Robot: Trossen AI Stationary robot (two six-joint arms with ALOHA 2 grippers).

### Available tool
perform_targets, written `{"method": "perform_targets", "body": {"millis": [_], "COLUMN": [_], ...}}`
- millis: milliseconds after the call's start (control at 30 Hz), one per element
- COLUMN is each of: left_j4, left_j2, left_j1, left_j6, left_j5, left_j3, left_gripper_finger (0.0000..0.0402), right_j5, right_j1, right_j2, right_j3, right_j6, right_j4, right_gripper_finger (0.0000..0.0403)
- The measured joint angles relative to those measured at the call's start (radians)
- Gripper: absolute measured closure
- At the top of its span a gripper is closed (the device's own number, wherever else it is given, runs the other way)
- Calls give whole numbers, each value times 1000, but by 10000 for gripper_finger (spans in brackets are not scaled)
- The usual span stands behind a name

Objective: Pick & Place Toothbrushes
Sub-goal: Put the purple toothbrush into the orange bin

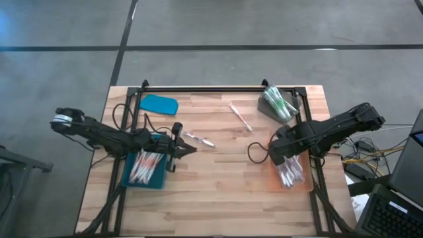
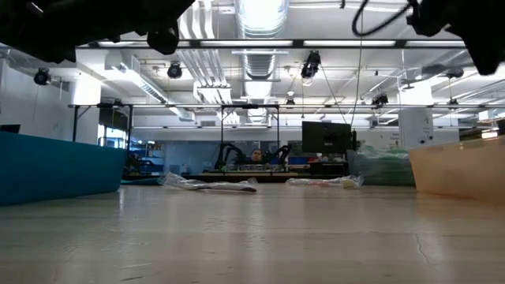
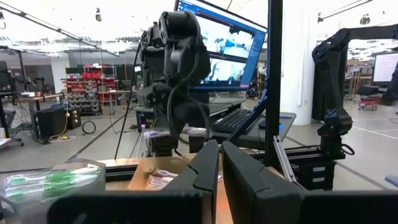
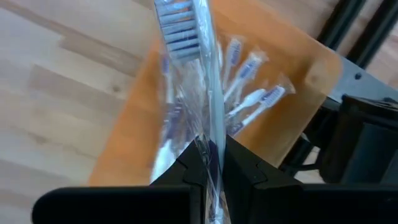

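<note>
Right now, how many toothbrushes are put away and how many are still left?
Partly done. Wrapped toothbrushes already lie in the blue tray, the orange tray and the grey bin. The right gripper is shut on a toothbrush over the orange tray. Two still lie loose on the table. The left gripper is shut, empty.

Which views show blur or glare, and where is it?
Right wrist view: the table behind the wrapped toothbrush pinched in the right gripper is blurred, the toothbrush's film shining. Low view: ceiling lights glare, arms overhead are black silhouettes. Left wrist view: the left gripper is dark before a bright room. High view: evenly lit.
</note>
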Motion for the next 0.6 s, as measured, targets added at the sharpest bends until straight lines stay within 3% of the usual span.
{"method": "perform_targets", "body": {"millis": [600], "left_j4": [-20], "left_j2": [0], "left_j1": [0], "left_j6": [-25], "left_j5": [0], "left_j3": [0], "left_gripper_finger": [376], "right_j5": [-87], "right_j1": [-3], "right_j2": [-50], "right_j3": [-339], "right_j6": [44], "right_j4": [207], "right_gripper_finger": [380]}}
